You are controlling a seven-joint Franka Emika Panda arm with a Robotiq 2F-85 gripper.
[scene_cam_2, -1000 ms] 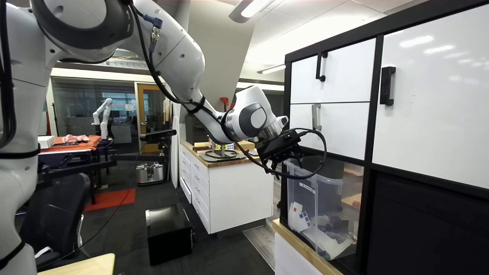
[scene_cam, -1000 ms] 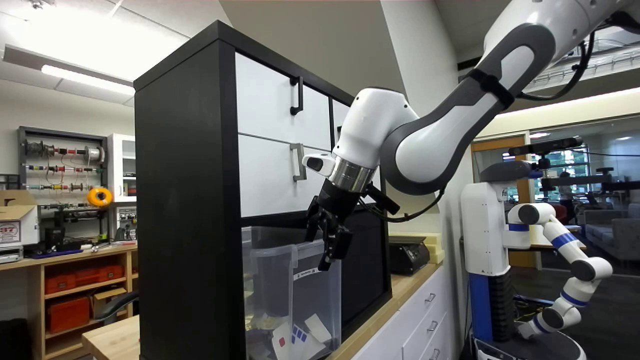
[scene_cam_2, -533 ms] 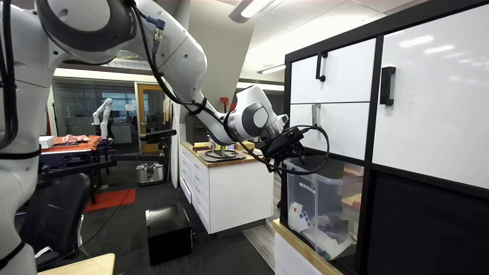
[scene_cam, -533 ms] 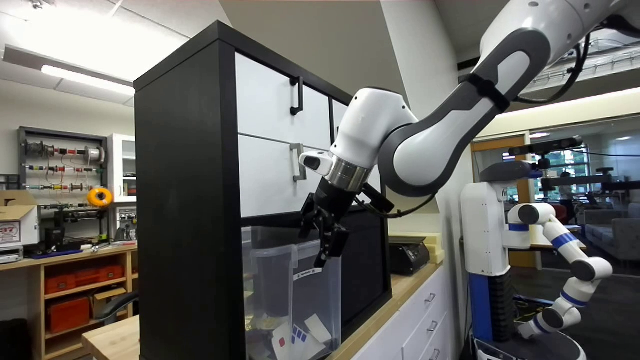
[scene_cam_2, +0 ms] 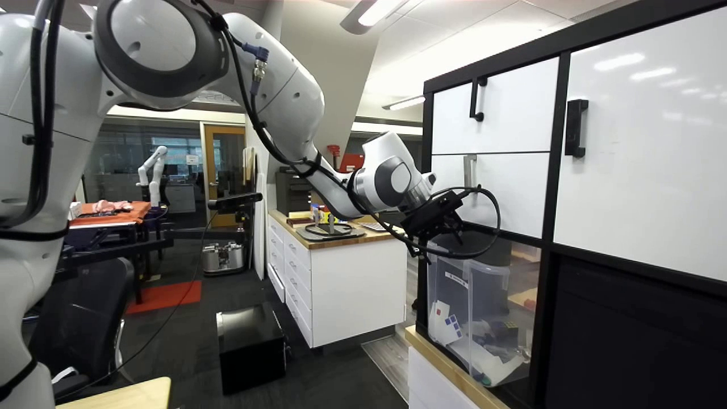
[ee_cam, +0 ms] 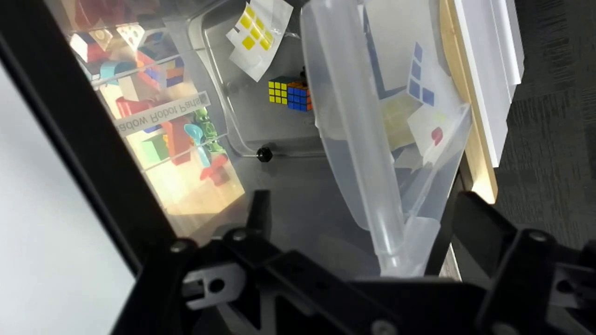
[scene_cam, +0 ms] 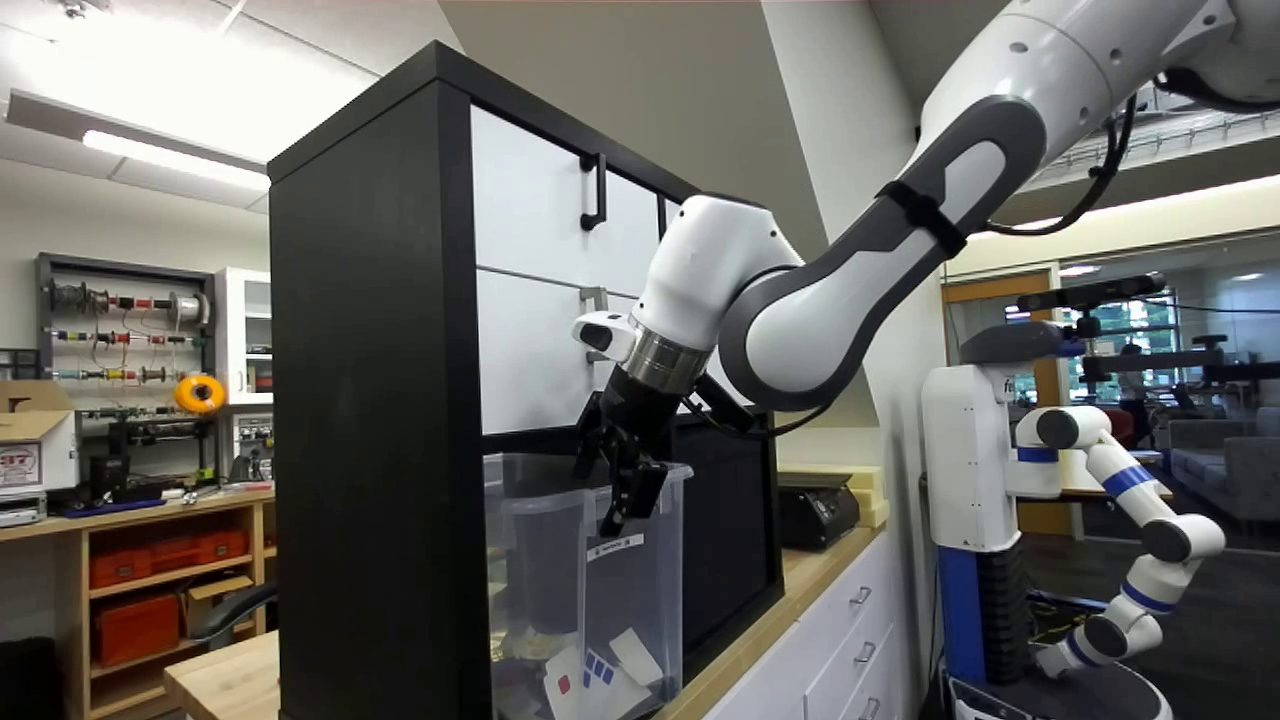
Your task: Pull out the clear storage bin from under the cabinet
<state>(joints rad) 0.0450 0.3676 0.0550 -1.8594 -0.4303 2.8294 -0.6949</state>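
Plastic this thin-looking should handle as light and slightly bendy, so expect the clear storage bin (scene_cam: 632, 585) to drag easily; its sparse load likely adds little weight. Smooth walls may slip in your grip, so take hold at the thicker front rim (ee_cam: 358, 135), one finger inside and one outside, rather than on the bare wall below, which would probably flex. Pull it level: tilting could jam it against the cabinet (scene_cam: 365, 400).

Your gripper (ee_cam: 365, 209) has its fingers wide apart along the bottom of the wrist view, holding nothing. The rim passes between them in that frame, but you cannot tell whether either one touches it.

The bin stands in a bottom compartment of the cabinet, at the lower right of the frame in an exterior view, where a white label strip (scene_cam_2: 456, 278) marks its front wall. It looks see-through and faintly grey, a rectangular tub with a milky rim. From above, in the wrist view, you find inside it a paper with yellow squares (ee_cam: 260, 39) at the top of the frame, a puzzle cube (ee_cam: 297, 95) just below it, and a paper with blue squares (ee_cam: 421, 74) toward the upper right.
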